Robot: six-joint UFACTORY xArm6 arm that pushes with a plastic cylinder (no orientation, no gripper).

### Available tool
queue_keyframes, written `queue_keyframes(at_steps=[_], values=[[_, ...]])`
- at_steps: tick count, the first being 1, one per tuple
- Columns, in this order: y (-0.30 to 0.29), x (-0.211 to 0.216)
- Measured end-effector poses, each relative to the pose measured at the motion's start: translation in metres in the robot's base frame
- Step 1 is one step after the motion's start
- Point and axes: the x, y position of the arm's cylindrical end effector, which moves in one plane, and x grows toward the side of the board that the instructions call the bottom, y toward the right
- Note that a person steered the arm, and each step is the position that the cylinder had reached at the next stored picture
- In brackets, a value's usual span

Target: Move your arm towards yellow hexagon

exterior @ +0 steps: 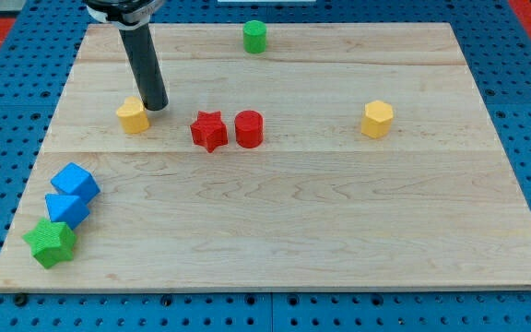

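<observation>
Nearest, at the view's bottom left, a matte green star (51, 243) and a blue cube and a blue triangle cluster on the pale wooden table (293, 231). Farther up, my tip (158, 107), the plain dark rod end effector with nothing held, stands just right of a yellow heart-shaped block (133, 116). The faceted yellow hexagon (377, 119) lies well off to the view's right, beyond the red star (209, 131) and red cylinder (249, 129), which I judge block a straight run. Farthest sits a green cylinder (254, 37).

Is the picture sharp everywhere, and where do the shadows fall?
Camera view: evenly lit, no glare on the wooden board; the red star block looks sharp with a faint shadow beneath; the dark rod's tip sits beside the left yellow block.
</observation>
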Motion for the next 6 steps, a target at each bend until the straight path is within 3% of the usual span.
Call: queue_keyframes(at_steps=[1,2,3,4,5,6], values=[[-0.057,0.030],[-0.072,0.074],[-0.068,0.074],[-0.037,0.060],[0.062,-0.006],[0.185,-0.032]])
